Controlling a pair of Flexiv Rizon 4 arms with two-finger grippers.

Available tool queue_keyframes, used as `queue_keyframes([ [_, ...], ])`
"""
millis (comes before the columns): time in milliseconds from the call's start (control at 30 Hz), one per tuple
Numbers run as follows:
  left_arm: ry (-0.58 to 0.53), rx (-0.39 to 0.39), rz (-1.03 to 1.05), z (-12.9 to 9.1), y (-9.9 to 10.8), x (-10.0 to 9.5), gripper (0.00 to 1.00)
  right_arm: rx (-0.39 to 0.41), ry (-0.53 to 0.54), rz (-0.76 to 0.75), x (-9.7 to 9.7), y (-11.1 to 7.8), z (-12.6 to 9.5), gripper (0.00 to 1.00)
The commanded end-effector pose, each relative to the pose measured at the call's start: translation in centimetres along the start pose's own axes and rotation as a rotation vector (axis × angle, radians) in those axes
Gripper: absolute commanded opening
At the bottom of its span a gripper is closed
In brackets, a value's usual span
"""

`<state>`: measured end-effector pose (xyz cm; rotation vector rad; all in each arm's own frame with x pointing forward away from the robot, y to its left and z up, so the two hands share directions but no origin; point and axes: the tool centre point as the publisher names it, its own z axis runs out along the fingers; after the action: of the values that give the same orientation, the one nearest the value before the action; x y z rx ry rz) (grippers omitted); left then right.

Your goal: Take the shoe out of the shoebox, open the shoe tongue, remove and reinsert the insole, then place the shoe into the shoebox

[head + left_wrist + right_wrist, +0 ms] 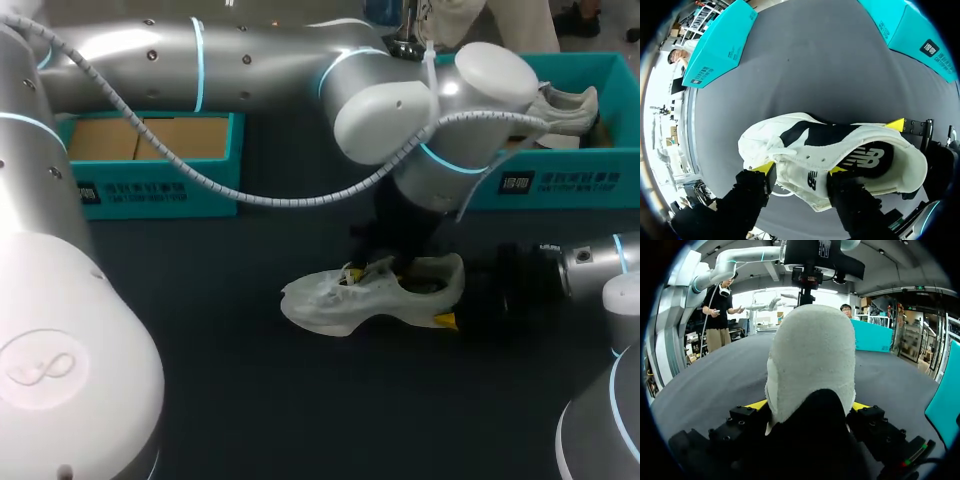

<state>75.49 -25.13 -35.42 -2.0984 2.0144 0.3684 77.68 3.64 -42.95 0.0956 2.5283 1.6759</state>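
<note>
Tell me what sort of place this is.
Probably a robot test bench: the left gripper and right gripper both clamp a white shoe on a dark table, teal shoeboxes behind.

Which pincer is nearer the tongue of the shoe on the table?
Left. The left pincer clasps the tongue from both sides; the right pincer is at the other end of the shoe, clamped on the heel.
</note>
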Motion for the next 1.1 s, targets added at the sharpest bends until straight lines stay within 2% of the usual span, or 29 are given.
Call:
queue_keyframes([
  [33,0.023,0.011,0.0,-0.9,0.1,-1.0,0.0,0.003,-0.001,0.0,0.1,-0.1,0.1,0.0],
  [267,0.052,0.041,0.005,-2.3,0.0,-2.2,0.0,0.003,-0.001,0.0,0.1,-0.1,0.1,0.0],
  [533,0.088,0.055,-0.028,-3.4,0.1,-5.3,0.0,0.003,-0.001,0.0,0.1,-0.1,0.1,0.0],
  [667,0.114,0.054,-0.049,-3.3,0.2,-7.2,0.0,0.003,-0.001,0.0,0.1,-0.1,0.1,0.0],
  [800,0.129,0.046,-0.056,-3.0,0.3,-7.7,0.0,0.003,-0.001,0.0,0.1,-0.1,0.1,0.0],
  [867,0.134,0.037,-0.053,-2.8,0.4,-7.6,0.21,0.003,-0.001,0.0,0.1,-0.1,0.1,0.0],
  [933,0.14,0.03,-0.051,-2.7,0.5,-7.4,0.3,0.003,-0.001,0.0,0.1,-0.1,0.1,0.0],
  [967,0.144,0.024,-0.05,-2.6,0.5,-7.3,0.4,0.003,-0.001,0.0,0.1,-0.1,0.1,0.0],
  [1100,0.158,0.016,-0.045,-2.8,0.6,-6.9,0.49,0.003,-0.001,0.0,0.1,-0.1,0.1,0.0],
])
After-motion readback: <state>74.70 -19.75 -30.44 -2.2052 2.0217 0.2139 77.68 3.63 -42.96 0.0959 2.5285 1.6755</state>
